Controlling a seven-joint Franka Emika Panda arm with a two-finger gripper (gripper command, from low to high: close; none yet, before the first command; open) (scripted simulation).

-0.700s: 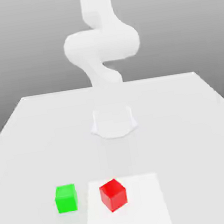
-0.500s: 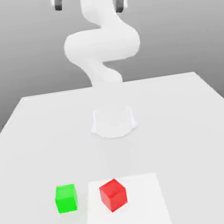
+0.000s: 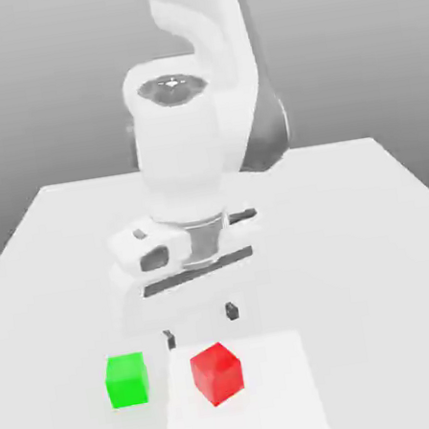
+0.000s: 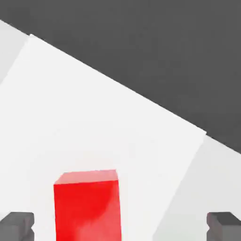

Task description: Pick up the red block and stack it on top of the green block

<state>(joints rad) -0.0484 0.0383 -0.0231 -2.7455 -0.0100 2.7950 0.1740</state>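
Two blocks sit low in the frame, green block (image 3: 126,380) left of red block (image 3: 217,373), under the released end effector (image 3: 201,325).

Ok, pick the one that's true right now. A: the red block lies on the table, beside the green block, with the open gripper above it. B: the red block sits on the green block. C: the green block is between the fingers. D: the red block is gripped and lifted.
A: the red block rests on the table beside the green block, apart from it, with the open gripper hanging above it.
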